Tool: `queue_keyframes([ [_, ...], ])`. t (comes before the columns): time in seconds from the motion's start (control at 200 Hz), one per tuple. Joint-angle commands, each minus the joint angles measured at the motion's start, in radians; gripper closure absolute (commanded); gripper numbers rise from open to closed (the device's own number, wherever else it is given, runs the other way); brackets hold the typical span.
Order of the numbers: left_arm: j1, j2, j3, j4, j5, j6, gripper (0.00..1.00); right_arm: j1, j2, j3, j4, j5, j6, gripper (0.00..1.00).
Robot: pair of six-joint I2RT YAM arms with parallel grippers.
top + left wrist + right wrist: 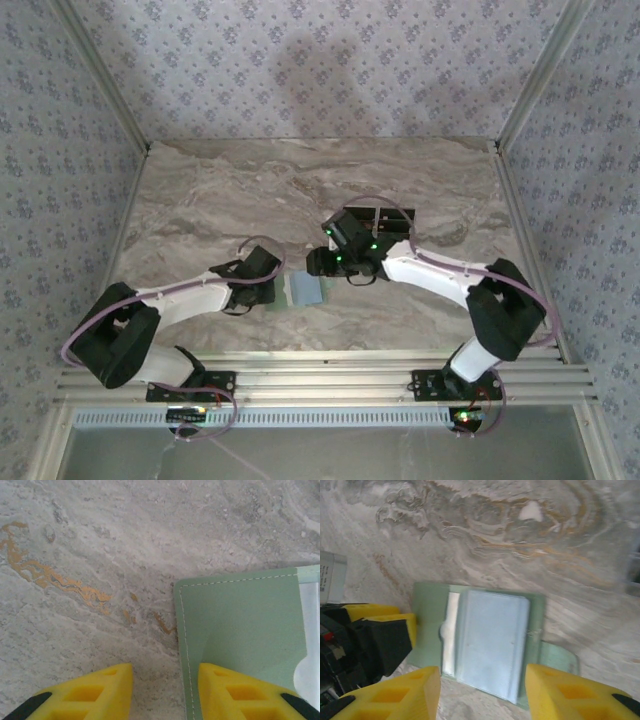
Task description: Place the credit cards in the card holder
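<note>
The card holder (427, 622) lies opened flat on the table (470, 540), directly below my right end effector (482, 695) — released, empty. Its long axis runs across the gap between my fingers. My left end effector (165, 690), also released, straddles its left edge — one finger (235, 695) over it.

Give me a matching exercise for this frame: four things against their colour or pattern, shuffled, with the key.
Things:
1 holder
2 table
3 fingers of left gripper
4 wall

Looks:
A yellow
B small repeating print
C pale green
D grey veined marble

Pairs: 1-C, 2-D, 3-A, 4-B
</note>
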Motion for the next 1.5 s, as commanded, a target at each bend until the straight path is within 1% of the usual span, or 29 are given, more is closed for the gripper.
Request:
queue_keyframes([
  [0.0, -0.006, 0.022, 0.021, 0.003, -0.015, 0.018, 0.61, 0.017, 0.075, 0.032, 0.000, -0.033, 0.002, 0.50],
  [0.325, -0.006, 0.024, 0.030, 0.009, -0.011, 0.026, 0.61, 0.020, 0.191, 0.051, 0.048, -0.054, 0.019, 0.50],
  [0.54, -0.007, 0.031, 0.032, 0.013, -0.009, 0.031, 0.61, 0.017, 0.224, 0.045, 0.061, -0.057, 0.025, 0.51],
  [0.755, -0.006, 0.039, 0.032, 0.023, -0.009, 0.034, 0.61, 0.016, 0.241, 0.028, 0.076, -0.055, 0.042, 0.48],
  [0.869, -0.006, 0.047, 0.032, 0.028, -0.008, 0.036, 0.61, 0.014, 0.260, 0.025, 0.103, -0.089, 0.060, 0.48],
  [1.119, -0.006, 0.049, 0.032, 0.039, -0.002, 0.041, 0.61, 0.000, 0.265, -0.008, 0.245, -0.198, 0.125, 0.48],
  [1.304, -0.006, 0.029, 0.034, 0.038, -0.009, 0.044, 0.61, 0.000, 0.263, -0.010, 0.279, -0.228, 0.146, 0.49],
  [1.354, -0.005, 0.011, 0.035, 0.032, -0.020, 0.044, 0.60, 0.002, 0.257, -0.009, 0.279, -0.228, 0.148, 0.50],
  [1.394, -0.005, -0.007, 0.036, 0.024, -0.029, 0.043, 0.57, 0.003, 0.252, -0.009, 0.276, -0.227, 0.149, 0.50],
  [1.499, 0.001, -0.068, 0.037, 0.002, -0.052, 0.033, 0.44, 0.011, 0.237, -0.003, 0.266, -0.221, 0.149, 0.50],
])
